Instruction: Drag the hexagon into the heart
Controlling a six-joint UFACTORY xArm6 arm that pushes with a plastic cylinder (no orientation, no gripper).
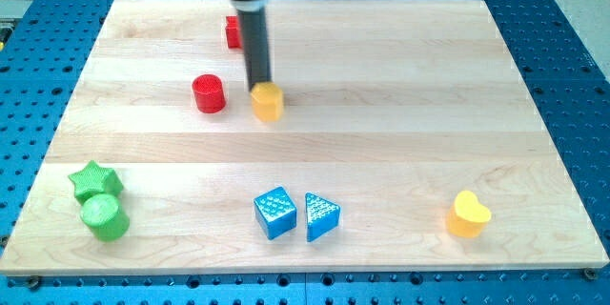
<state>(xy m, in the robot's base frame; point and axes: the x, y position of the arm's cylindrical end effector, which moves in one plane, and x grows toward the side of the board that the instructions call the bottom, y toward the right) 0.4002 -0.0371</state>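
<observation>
Tip (259, 89) touching the top-left edge of the yellow hexagon (268, 102), no hand fitted so nothing held; best pushed steadily down-right across the table (381, 76) toward the yellow heart (468, 215), staying centred behind.

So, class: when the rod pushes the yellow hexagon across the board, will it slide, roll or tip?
Probably slide: the hexagon looks squat and flat-based on the smooth board. It likely won't roll, having flat sides. It may twist off line, since my tip touches only its top edge.
</observation>
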